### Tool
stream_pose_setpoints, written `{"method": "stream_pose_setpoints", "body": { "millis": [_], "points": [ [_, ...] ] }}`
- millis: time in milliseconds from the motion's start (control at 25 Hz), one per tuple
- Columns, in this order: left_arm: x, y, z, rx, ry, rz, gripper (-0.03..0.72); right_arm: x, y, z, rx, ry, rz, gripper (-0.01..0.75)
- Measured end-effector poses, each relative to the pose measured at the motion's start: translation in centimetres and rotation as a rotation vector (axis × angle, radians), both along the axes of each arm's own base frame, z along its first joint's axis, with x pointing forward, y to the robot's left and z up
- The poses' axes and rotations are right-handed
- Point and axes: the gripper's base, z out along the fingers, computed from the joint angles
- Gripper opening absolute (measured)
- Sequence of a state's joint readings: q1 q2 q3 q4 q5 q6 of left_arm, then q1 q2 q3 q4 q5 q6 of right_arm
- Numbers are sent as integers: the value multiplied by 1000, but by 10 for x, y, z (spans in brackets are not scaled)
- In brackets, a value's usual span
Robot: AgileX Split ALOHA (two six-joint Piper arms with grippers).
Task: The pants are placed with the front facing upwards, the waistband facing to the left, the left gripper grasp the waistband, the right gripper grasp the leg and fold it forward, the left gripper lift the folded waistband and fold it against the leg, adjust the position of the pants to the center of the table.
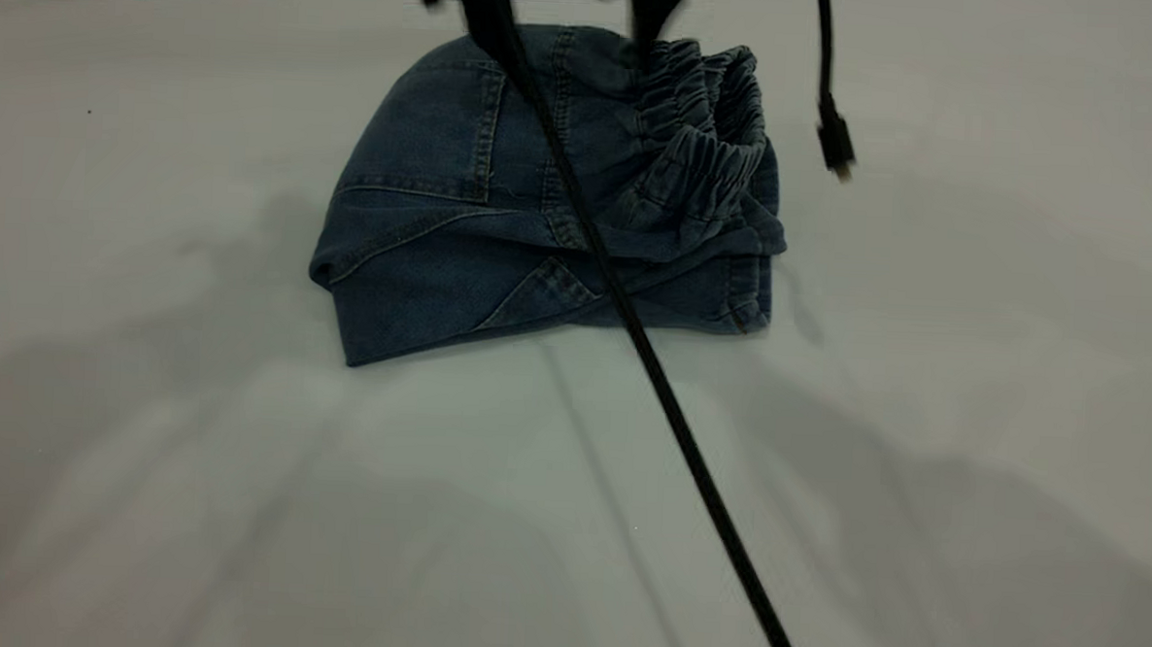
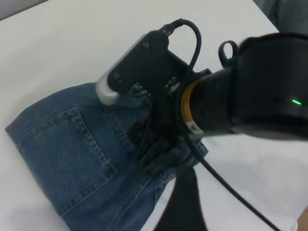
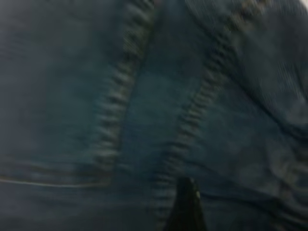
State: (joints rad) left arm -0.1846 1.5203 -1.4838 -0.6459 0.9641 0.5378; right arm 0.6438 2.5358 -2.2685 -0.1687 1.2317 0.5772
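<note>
The pants (image 1: 445,211) lie folded into a compact blue denim bundle at the far middle of the white table (image 1: 238,494), a patch pocket facing up. The ruffled waistband (image 1: 701,125) is on top at the bundle's right side. My right gripper (image 1: 571,27) comes down from the far edge over the pants beside the waistband; the left wrist view shows it (image 2: 153,149) just above the denim (image 2: 62,154). Denim (image 3: 72,96) fills the right wrist view, with a dark part of that gripper (image 3: 190,207) against it. My left gripper (image 2: 185,207) hovers high above the table, mostly out of view.
A black cable (image 1: 678,425) runs slanting from the right arm across the pants toward the near right edge. A second cable with a plug (image 1: 835,145) hangs right of the pants. The right arm's wrist camera (image 2: 137,65) sits above the denim. Bare tabletop (image 2: 72,43) surrounds the bundle.
</note>
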Motion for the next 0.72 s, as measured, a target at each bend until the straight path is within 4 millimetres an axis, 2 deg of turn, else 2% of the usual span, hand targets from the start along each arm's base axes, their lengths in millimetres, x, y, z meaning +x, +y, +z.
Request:
{"method": "stream_pose_setpoints", "body": {
  "millis": [240, 480, 600, 640, 720],
  "points": [
    [-1, 0, 0, 2, 6, -6, 577, 10, -48, -36, -81, 104, -73, 491],
    [-1, 0, -1, 5, 12, -10, 577, 14, -58, -40, -115, 97, -56, 491],
    [-2, 0, -1, 6, 17, -15, 577, 17, -62, -25, -169, 34, -29, 491],
    [-2, 0, -1, 6, 18, -15, 577, 19, -64, -16, -186, 4, -23, 491],
    [-2, 0, -1, 7, 21, -18, 577, 20, -69, 16, -194, -68, -18, 491]
  ]
}}
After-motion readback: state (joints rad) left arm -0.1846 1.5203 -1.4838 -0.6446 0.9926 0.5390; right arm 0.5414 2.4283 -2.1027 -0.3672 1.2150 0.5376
